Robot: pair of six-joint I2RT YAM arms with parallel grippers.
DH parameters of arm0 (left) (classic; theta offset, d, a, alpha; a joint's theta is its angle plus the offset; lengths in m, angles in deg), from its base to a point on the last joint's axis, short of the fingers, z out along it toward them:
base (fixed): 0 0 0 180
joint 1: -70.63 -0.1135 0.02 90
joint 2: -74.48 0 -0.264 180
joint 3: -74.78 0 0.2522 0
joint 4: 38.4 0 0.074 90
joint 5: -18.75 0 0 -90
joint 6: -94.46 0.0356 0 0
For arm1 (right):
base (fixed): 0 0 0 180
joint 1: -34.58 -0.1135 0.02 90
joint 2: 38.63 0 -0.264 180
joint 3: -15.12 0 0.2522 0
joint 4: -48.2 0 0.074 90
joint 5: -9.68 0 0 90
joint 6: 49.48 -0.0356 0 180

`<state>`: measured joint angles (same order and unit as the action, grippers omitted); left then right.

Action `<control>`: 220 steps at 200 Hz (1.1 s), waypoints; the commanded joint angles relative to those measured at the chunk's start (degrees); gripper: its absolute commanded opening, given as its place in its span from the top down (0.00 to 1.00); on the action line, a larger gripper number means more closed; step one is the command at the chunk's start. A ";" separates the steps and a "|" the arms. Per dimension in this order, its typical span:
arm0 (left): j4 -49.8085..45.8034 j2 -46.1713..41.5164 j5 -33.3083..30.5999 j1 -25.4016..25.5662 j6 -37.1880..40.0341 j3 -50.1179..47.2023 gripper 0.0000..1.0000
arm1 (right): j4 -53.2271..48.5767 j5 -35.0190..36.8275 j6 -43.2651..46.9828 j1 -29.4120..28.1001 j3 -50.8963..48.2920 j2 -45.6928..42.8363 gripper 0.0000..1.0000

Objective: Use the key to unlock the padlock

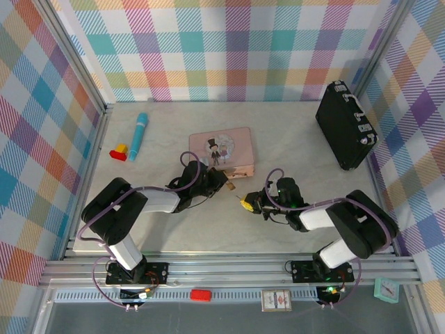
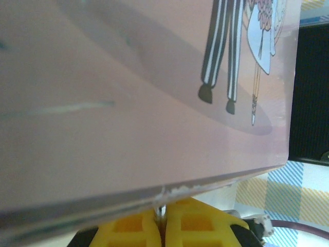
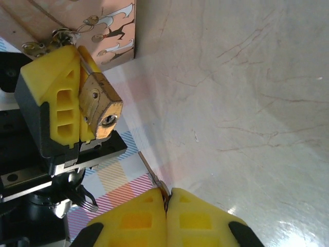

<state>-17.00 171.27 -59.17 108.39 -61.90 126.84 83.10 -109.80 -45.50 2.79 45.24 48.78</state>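
Black at the joints and shoulders, silvery white along the links of the left arm (image 1: 161, 202) and the right arm (image 1: 321, 218). Looped with thin purple-grey cables (image 1: 186, 161) from wrist back to base. Mounted on flat black base plates (image 1: 137, 270). Tipped with bright yellow plastic right fingers (image 3: 198, 218), moulded with rectangular hollows and edged in black at the outer corners. Same yellow, same hollows on the left fingers (image 2: 128, 229). Backed by a black carriage (image 3: 31, 175) with small screws.

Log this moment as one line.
left claw: shut on small brass padlock | right claw: shut on thin silvery key | key short of keyhole, not inserted
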 commanded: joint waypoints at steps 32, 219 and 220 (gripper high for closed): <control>7.87 3.74 4.37 1.22 -9.64 -1.30 1.00 | 20.62 -2.42 -9.23 1.16 -1.62 9.14 1.00; 5.07 2.91 3.22 1.44 -7.72 -1.21 1.00 | 24.46 -4.28 -10.88 4.23 0.07 10.73 1.00; 5.08 2.94 3.22 1.44 -7.72 -1.21 1.00 | 24.42 -4.28 -10.90 4.17 0.12 10.74 1.00</control>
<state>-12.13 172.95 -60.96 108.76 -63.61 126.58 104.69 -113.60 -55.29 6.83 43.88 58.86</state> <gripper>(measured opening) 0.063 0.064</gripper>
